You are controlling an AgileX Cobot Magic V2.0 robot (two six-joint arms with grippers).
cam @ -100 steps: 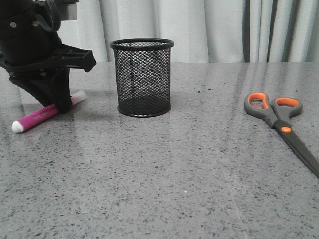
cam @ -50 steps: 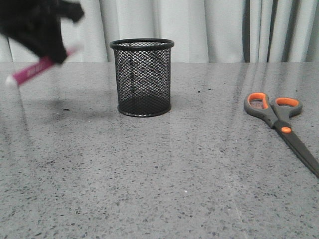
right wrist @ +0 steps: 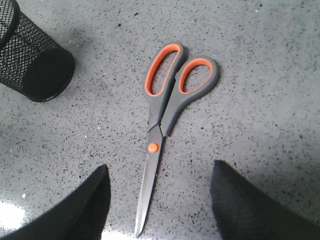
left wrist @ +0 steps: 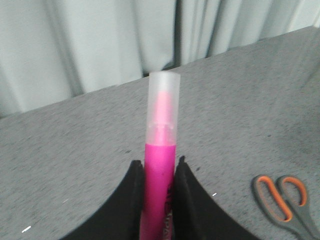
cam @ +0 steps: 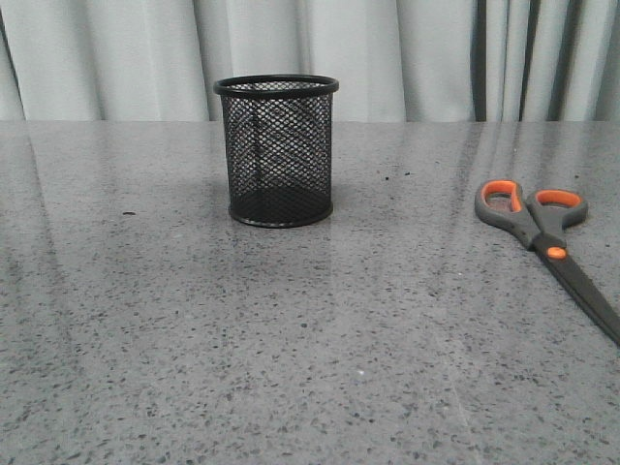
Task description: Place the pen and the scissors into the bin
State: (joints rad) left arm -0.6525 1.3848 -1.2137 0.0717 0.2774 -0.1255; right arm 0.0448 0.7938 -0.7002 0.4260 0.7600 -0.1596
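1. The left gripper (left wrist: 159,175) pinches the pen (left wrist: 161,165) between its two fingers, low on the pink barrel, with the pale cap sticking out past the fingertips. In the front view neither the arm nor the pen shows, so how high it is carried cannot be told.
2. Risk: the hold is narrow and low on a smooth barrel; a quick swing could let the pen pivot or slip out.
3. Risk: the bin (cam: 277,150) has a small mouth. A tilted pen could strike the rim and bounce onto the table (cam: 291,368).
4. The right gripper (right wrist: 157,200) hangs above the scissors (right wrist: 165,115), fingers spread wide with the blades between them, touching nothing. A descent off line might nudge the scissors instead of gripping them.
5. The scissors lie flat at about three o'clock from the bin, well apart from it.
6. Through the mesh the bin looks empty.
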